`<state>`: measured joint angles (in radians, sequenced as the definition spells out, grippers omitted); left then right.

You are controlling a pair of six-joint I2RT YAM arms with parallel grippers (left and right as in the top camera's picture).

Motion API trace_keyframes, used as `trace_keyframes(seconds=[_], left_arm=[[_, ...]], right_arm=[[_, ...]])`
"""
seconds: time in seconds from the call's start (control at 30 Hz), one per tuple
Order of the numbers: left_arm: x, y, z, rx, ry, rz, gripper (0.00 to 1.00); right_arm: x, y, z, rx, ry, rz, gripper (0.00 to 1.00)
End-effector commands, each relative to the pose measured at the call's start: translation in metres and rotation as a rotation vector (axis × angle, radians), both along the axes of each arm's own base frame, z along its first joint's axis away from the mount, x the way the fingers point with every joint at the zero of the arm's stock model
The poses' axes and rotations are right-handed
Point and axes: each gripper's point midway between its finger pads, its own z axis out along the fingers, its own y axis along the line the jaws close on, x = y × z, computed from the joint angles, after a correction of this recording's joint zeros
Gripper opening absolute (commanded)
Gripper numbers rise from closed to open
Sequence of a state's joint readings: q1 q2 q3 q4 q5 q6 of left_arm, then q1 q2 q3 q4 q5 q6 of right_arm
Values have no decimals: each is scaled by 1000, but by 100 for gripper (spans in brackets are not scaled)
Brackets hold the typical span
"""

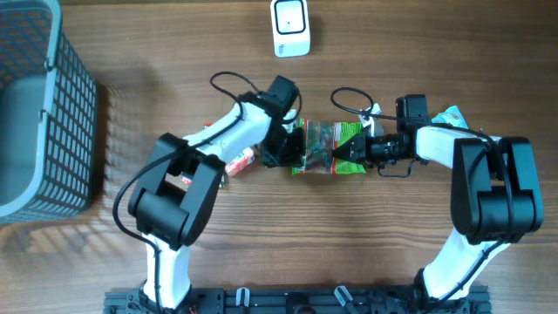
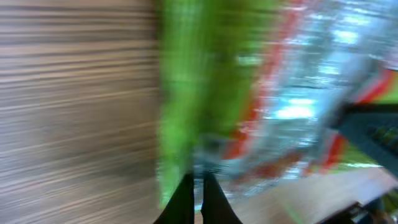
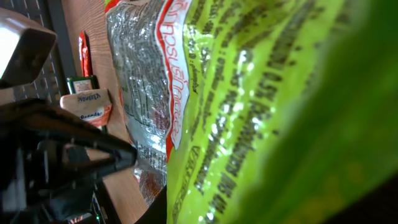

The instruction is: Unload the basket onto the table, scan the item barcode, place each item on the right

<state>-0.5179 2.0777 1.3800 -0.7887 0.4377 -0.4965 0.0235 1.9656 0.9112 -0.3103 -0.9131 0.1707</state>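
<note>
Wood-grain table (image 1: 392, 70): I see the snack packet (image 1: 318, 146) mid-table, scanner (image 1: 290, 28) at 12 o'clock, basket (image 1: 74, 113) at 9. Only the right gripper (image 1: 353, 153) pinches a packet end. The left wrist view is blurred, so I can't make out a barcode.

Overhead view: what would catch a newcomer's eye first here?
The green and silver bag at the table's middle, gripped at one end by the right gripper. Next come the white scanner at the far edge and the grey basket far to the left.
</note>
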Motion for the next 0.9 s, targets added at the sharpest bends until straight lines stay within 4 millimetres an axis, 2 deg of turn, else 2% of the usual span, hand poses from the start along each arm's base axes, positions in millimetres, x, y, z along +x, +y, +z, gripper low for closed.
trace_keyframes(seconds=[0.0,0.1,0.17,0.27,0.33,0.5,0.7,0.8,0.87], left_arm=[[16,44,-16,109,-9,39,4],[22,61,-18,155,-13,70,4],[21,55,-10,112,8,72,4],[30,37,23,11,-40,66,4],[36,30,35,-28,-81,62,4],[41,19,28,-67,-89,57,4],[30,-17,12,-188,-38,-6,4],[33,-32,17,-277,-44,-23,4],[34,-31,17,-272,-49,-22,4]], right_arm=[[-1,-6,-10,-39,9,-7,17],[-1,-6,-10,-39,9,-7,17],[-1,-6,-10,-39,9,-7,17],[-1,-6,-10,-39,8,-7,17],[-1,-6,-10,-39,8,-7,17],[-1,-6,-10,-39,9,-7,17],[-1,-6,-10,-39,9,-7,17],[-1,-6,-10,-39,9,-7,17],[-1,-6,-10,-39,8,-7,17]])
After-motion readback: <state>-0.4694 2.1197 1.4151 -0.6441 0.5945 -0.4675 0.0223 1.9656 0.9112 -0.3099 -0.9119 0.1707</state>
